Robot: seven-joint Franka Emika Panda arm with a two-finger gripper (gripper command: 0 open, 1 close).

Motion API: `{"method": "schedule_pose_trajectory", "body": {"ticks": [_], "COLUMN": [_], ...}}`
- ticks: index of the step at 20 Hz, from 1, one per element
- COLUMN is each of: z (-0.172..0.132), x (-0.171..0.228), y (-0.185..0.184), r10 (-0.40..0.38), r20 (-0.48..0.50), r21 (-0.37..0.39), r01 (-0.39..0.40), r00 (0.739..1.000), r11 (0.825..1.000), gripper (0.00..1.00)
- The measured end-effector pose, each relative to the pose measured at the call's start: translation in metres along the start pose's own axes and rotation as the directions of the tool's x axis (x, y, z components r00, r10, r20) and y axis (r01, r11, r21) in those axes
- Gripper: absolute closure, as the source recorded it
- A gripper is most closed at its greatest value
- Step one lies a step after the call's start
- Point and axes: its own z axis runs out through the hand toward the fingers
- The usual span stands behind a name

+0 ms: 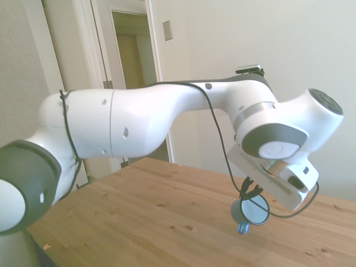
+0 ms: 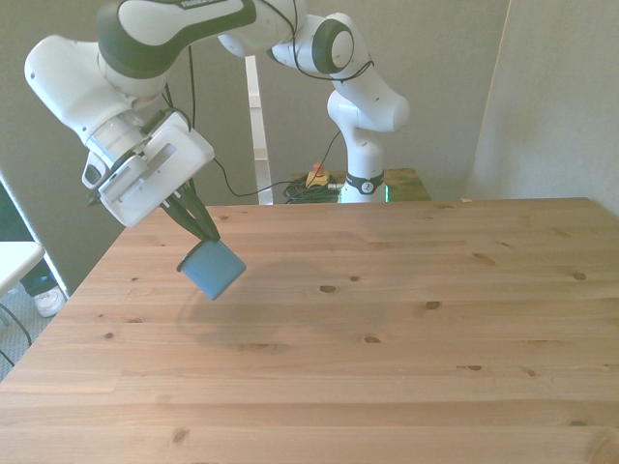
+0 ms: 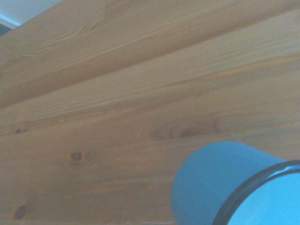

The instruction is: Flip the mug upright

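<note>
One mug hangs above the table, pinched at its rim between the dark fingers of the gripper and clear of the wood. It is tilted: in the side view its open mouth faces the camera with the blue handle pointing down toward the boards. From the front view it sits near the table's far edge, toward that view's left. Behind the table, a doorway and pale walls show in the side view; cables lie near the robot's base.
</note>
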Motion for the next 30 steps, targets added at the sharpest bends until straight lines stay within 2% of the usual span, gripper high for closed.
{"method": "schedule_pose_trajectory", "body": {"ticks": [5, 8, 12, 17, 22, 30], "z": [0.000, 0.022, 0.044, 0.070, 0.092, 0.131], "x": [-0.040, -0.060, -0.074, -0.079, -0.086, -0.074], "y": [-0.040, -0.049, -0.049, -0.045, -0.062, -0.075], "r10": [-0.041, -0.058, -0.077, -0.098, -0.126, -0.133], "r20": [-0.176, -0.244, -0.320, -0.364, -0.394, -0.432], "r21": [-0.127, -0.200, -0.242, -0.295, -0.347, -0.384], "r01": [0.018, 0.008, -0.003, -0.014, -0.020, -0.048], "r00": [0.984, 0.968, 0.944, 0.926, 0.910, 0.892], "r11": [0.992, 0.980, 0.970, 0.956, 0.938, 0.922], "gripper": [1.00, 1.00, 1.00, 1.00, 1.00, 1.00]}}
